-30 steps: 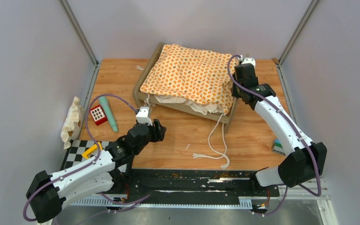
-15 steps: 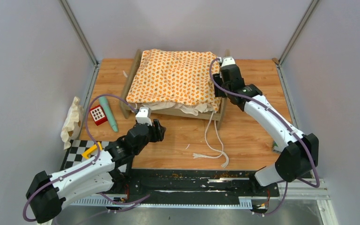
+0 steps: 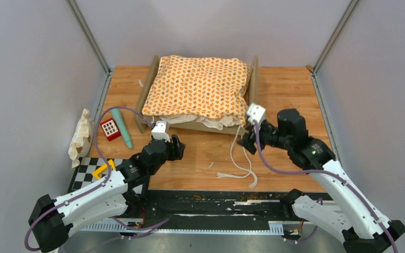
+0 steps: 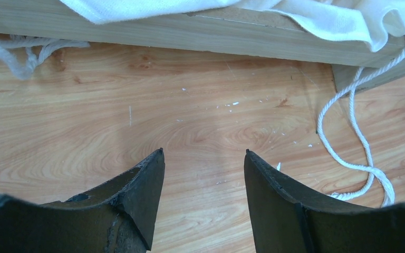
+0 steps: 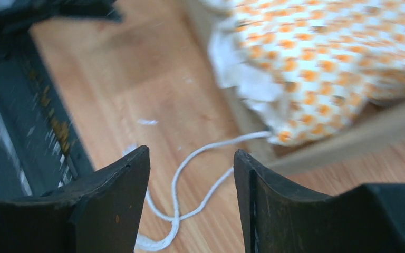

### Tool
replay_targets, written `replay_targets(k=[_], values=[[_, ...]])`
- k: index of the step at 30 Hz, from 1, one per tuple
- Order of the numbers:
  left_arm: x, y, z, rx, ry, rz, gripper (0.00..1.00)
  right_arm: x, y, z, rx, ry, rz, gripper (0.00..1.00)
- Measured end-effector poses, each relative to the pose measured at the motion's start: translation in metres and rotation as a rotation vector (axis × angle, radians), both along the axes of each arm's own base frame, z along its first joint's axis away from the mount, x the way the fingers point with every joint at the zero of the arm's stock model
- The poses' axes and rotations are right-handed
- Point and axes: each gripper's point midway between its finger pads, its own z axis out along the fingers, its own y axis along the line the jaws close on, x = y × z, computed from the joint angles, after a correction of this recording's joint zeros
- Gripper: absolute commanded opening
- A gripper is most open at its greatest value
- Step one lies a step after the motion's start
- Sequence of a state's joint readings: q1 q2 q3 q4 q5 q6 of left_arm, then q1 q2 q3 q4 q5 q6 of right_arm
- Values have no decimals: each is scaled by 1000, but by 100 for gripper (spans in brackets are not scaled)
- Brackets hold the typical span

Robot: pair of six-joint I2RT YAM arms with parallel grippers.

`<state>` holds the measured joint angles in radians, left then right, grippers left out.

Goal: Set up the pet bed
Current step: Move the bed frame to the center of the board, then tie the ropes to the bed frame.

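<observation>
Light wood-grain table (image 3: 290,89) has the small light-wood pet bed (image 3: 145,96) at far middle, with an orange-patterned cream-edged cushion (image 3: 198,84) lying on it. Left gripper (image 4: 203,155) sits just in front of the bed's near rail, fingers apart, empty. Right gripper (image 5: 190,153) is near the bed's right front corner, fingers apart, empty, over white tie cords (image 3: 242,161) trailing onto the table. Teal stick (image 3: 122,128) and red block (image 3: 110,129) lie left of the bed.
</observation>
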<state>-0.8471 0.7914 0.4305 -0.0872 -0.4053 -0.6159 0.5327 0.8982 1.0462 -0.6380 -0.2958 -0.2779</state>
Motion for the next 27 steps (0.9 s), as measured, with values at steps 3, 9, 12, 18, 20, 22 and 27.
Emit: replay_targets(k=[3,9,12,18,20,22,27], values=[[-1,0,-1,3,3,-7,65,-45,19,-39,-74,10,275,61],[-4,0,2,-12,-2,-22,66,-102,34,-114,-231,133,619,61],[-6,2,5,-27,-13,-24,66,-117,44,-141,-288,175,723,60],[-13,11,11,-48,-30,-13,66,-111,56,-182,-359,227,778,57],[-15,15,11,-49,-34,-4,66,-105,58,-192,-382,231,774,55],[-17,19,10,-49,-34,1,66,-100,58,-202,-414,246,765,55],[-20,23,4,-37,-20,6,66,-93,53,-227,-496,304,755,51]])
